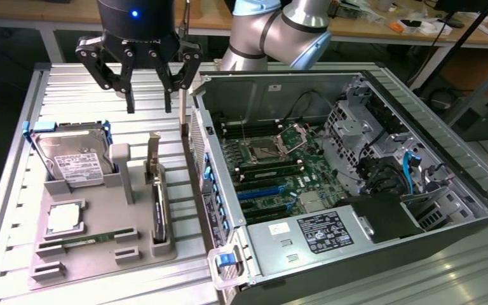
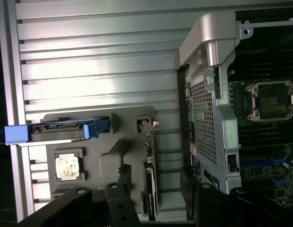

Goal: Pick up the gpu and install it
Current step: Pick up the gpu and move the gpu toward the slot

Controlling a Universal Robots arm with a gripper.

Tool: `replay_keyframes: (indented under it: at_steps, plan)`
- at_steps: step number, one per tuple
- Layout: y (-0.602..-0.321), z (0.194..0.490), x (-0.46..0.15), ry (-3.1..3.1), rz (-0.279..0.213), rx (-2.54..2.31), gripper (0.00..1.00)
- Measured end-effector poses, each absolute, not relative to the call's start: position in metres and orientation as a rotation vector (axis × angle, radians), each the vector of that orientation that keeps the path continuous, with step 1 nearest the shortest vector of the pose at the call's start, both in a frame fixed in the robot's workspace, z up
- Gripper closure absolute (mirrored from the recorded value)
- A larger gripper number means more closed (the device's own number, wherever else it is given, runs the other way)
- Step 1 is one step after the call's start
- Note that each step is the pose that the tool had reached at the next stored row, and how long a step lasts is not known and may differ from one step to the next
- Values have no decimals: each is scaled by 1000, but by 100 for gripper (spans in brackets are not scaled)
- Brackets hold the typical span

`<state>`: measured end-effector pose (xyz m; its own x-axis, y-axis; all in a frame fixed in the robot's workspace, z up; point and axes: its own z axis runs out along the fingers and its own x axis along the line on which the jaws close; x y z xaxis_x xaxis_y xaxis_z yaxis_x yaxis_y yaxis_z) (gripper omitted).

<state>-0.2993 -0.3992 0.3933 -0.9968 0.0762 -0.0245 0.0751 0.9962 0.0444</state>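
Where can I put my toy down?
Free: the ribbed table beyond the grey tray, below the gripper, and the strip before the tray. Crowded: the tray, holding the hard drive and gpu, and the open computer case.

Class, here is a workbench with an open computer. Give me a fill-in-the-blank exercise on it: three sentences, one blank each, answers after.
1. The gpu stands on edge in the gray ___, outside the computer case.
2. The end effector hangs clear of the gpu, holding nothing, with its fingers ___.
3. The hard drive sits in a carrier coloured ___.
Missing words: tray; open; blue.
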Motion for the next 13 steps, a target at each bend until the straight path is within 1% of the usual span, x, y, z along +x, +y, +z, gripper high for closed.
replay_keyframes:
  at_steps: [13]
  plan:
    - [-406, 393, -299, 3124, 67, 119, 46]
